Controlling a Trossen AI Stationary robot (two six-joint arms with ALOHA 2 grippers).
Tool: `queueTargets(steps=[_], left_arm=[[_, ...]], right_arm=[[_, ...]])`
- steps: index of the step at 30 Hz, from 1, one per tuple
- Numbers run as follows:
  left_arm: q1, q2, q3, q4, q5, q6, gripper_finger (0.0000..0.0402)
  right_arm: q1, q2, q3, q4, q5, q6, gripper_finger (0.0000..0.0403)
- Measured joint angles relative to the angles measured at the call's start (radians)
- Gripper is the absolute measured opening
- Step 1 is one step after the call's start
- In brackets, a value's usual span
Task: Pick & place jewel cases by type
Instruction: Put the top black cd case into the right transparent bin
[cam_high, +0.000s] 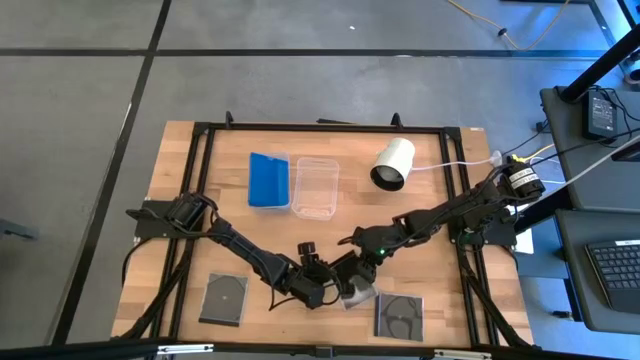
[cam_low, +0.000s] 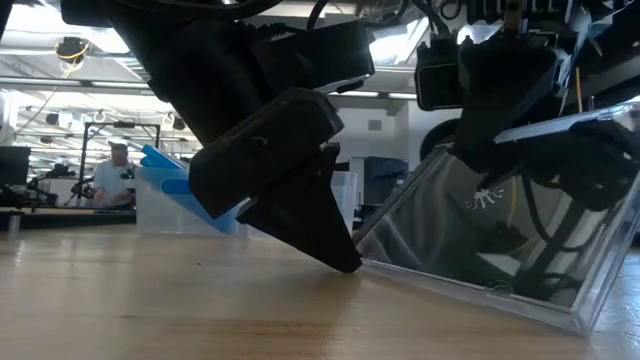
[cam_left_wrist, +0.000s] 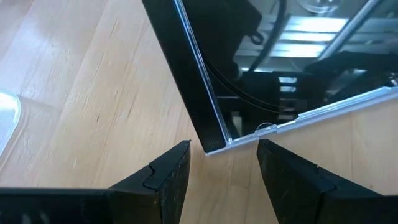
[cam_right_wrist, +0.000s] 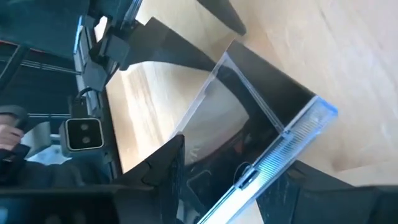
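Left wrist view: we see the left gripper (cam_left_wrist: 224, 165) part open, a tilted dark jewel case (cam_left_wrist: 273, 68) corner just beyond its fingertips. The right gripper (cam_right_wrist: 230, 171) apparently straddles this case's edge near the table's (cam_high: 180, 215) front centre.

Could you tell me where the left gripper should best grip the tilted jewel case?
Probably at the corner pointing into the left gripper, open fingers straddling its flat faces: the tilted jewel case leans on one edge, its upper edge between the right gripper's open fingers.
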Motion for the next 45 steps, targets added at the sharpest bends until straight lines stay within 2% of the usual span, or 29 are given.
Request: queueTargets(steps=[12, 20, 24, 30, 34, 45], left_arm=[[-0.001, 0.001, 0.0, 0.002, -0.011, 0.0, 0.0187], [0.0, 0.001, 0.0, 0.004, -0.013, 0.001, 0.0187], [0.0, 0.001, 0.0, 0.013, -0.014, 0.002, 0.0187], [0.0, 0.001, 0.0, 0.023, -0.022, 0.028, 0.0187], [0.0, 0.002, 0.0, 0.025, -0.037, 0.049, 0.0187], [0.001, 0.002, 0.0, 0.026, -0.041, 0.062, 0.0187]], right_arm=[[-0.001, 0.0, 0.0, 0.001, 0.119, 0.003, 0.0167], [0.0, 0.0, 0.0, 0.019, 0.133, 0.075, 0.0167], [-0.005, 0.0, 0.0, 0.047, 0.171, 0.076, 0.0167], [-0.04, 0.005, 0.0, 0.039, 0.172, 0.082, 0.0164], [-0.056, 0.005, 0.0, 0.04, 0.141, 0.074, 0.0142], [-0.058, 0.005, 0.001, 0.055, 0.12, 0.023, 0.0045]])
